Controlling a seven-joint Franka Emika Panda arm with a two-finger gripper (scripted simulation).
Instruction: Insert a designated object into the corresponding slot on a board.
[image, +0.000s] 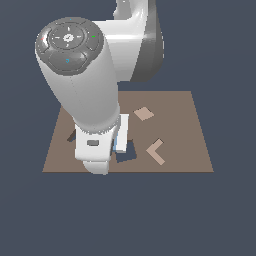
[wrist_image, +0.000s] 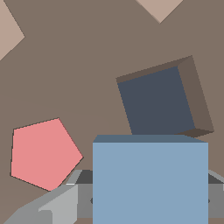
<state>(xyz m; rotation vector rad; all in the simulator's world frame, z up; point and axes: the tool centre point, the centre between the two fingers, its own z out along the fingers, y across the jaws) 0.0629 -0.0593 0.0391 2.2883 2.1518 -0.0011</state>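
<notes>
Above brown board (wrist_image: 78, 65), gripper (wrist_image: 148, 201) clenches blue block (wrist_image: 150, 179) (beside square slot (wrist_image: 155, 103)).

Matt brown board (image: 190, 145), glossy white arm (image: 90, 95)

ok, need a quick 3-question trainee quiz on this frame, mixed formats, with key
1. True or false: the light-blue block already sits inside the dark square cut-out.
2. Multiple choice: in the wrist view, which shape lies on the brown board beside the held block? A) pink pentagon B) green circle C) yellow star
3. Fill in: the end effector is shut on the ______.

Key: 1 false; 2 A; 3 light-blue block
</notes>
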